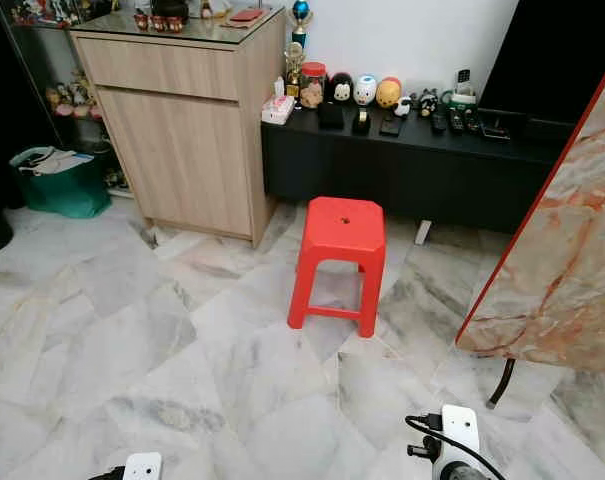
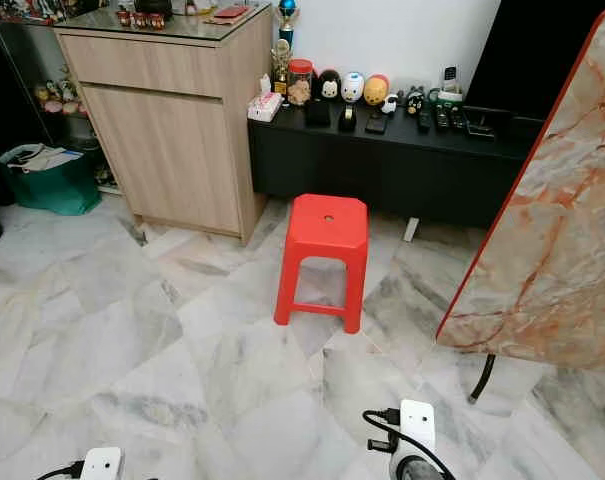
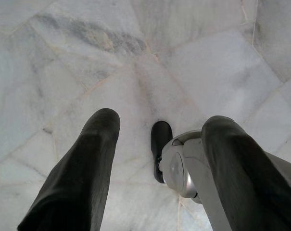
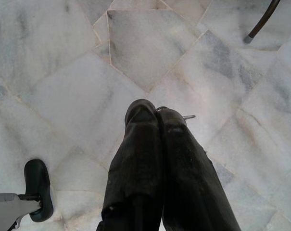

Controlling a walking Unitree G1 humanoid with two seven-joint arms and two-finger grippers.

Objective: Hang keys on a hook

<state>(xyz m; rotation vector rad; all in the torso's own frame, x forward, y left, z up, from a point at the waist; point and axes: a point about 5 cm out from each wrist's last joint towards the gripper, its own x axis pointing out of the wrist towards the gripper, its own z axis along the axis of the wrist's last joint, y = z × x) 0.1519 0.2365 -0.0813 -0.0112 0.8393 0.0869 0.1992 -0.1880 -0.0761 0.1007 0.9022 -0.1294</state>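
Note:
In the right wrist view my right gripper [image 4: 155, 109] points down at the marble floor, shut on the keys [image 4: 185, 117]. Just a thin metal ring and a small key tip stick out beside the fingertips; the rest is hidden between the black fingers. My left gripper [image 3: 162, 120] hangs open over the floor with nothing between its fingers, and my own foot [image 3: 160, 144] lies below it. Both arms hang low, and their white wrist units [image 1: 460, 430] [image 1: 142, 467] sit at the bottom edge of the head view.
A red plastic stool [image 1: 340, 258] stands on the floor ahead. Behind it runs a low black console [image 1: 412, 160] with figurines and remotes. A wooden cabinet [image 1: 182, 130] stands at the left, with a green bag [image 1: 62, 185] beside it. A marble table top [image 1: 567, 260] juts in on the right.

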